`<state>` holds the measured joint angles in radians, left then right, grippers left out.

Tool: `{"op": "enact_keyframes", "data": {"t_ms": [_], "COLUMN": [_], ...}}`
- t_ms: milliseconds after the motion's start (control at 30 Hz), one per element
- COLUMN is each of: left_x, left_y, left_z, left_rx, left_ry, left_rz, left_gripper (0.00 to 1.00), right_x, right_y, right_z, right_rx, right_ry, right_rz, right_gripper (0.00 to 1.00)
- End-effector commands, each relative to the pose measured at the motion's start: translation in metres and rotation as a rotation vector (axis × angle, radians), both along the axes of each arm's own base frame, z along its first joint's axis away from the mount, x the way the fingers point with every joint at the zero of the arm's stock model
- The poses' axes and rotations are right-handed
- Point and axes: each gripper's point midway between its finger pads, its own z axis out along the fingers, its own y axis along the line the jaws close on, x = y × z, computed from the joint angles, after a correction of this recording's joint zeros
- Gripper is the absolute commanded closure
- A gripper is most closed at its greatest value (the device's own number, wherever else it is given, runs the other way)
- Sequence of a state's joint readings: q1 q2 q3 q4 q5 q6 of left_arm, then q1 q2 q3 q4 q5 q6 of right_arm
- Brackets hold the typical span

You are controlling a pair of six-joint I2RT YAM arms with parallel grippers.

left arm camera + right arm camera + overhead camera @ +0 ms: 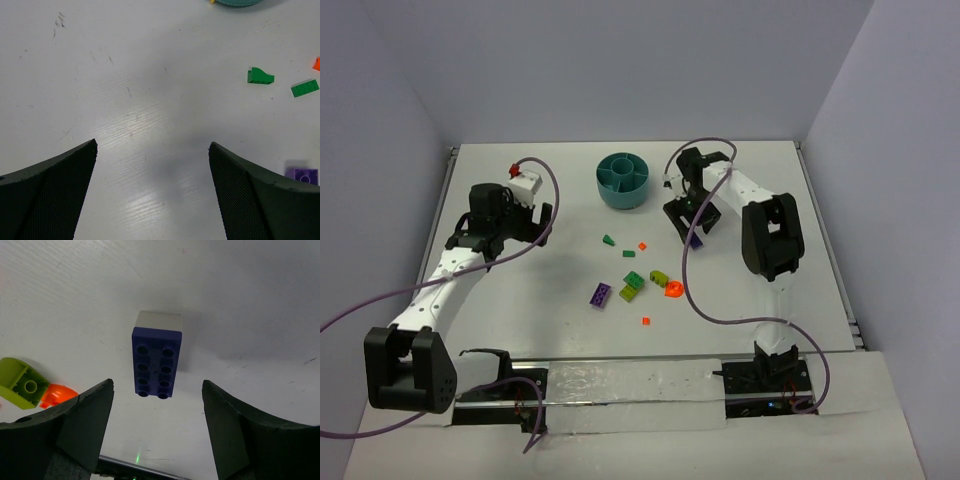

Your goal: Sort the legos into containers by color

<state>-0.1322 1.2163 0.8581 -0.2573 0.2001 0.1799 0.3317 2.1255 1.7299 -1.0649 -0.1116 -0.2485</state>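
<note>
On the white table [550, 290], just right of the round teal bowl [623, 180], the right gripper [692, 225] hangs over a purple brick [156, 360]. Its fingers [75, 425] are spread wide, and the brick lies between them, touched on neither side. The brick's studded face is toward the wrist camera, and its long sides run roughly along the fingers.

The left gripper [152, 145] is also open and holds nothing. It sits over bare table well left of the bowl.

The other legos [633, 285] – green, lime, orange and one more purple – lie scattered mid-table, nearer the arms than the bowl.

The step in hand looks like picking up this brick. To do it well, the gripper should come straight down until the fingers flank the long sides. It should stay centred so neither finger nudges the brick first, then close across the narrow width. A lime piece [20, 382] and an orange piece [57, 394] sit close beside one finger – best left undisturbed.
</note>
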Motion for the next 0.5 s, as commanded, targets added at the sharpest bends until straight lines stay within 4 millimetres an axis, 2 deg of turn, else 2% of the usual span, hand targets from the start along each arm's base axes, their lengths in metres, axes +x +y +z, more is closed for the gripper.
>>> {"op": "enact_keyframes", "data": {"t_ms": [0, 133, 333, 467], "left_x": [0.009, 0.008, 0.005, 0.005], "left_y": [-0.001, 0.000, -0.001, -0.001], "left_z": [0.014, 0.010, 0.003, 0.001], "left_rx": [-0.011, -0.009, -0.014, -0.011], "left_ry": [-0.067, -0.063, -0.051, -0.046], "left_rz": [0.009, 0.011, 0.009, 0.010], "left_gripper": [0.01, 0.01, 0.01, 0.01], "right_x": [0.005, 0.009, 0.015, 0.015], "right_y": [0.003, 0.004, 0.006, 0.006], "right_z": [0.009, 0.003, -0.001, -0.006], "right_rx": [-0.013, -0.015, -0.017, -0.017], "right_ry": [0.001, 0.014, 0.025, 0.043], "right_rz": [0.022, 0.020, 0.019, 0.023], "right_gripper": [0.23, 0.24, 0.39, 0.41]}}
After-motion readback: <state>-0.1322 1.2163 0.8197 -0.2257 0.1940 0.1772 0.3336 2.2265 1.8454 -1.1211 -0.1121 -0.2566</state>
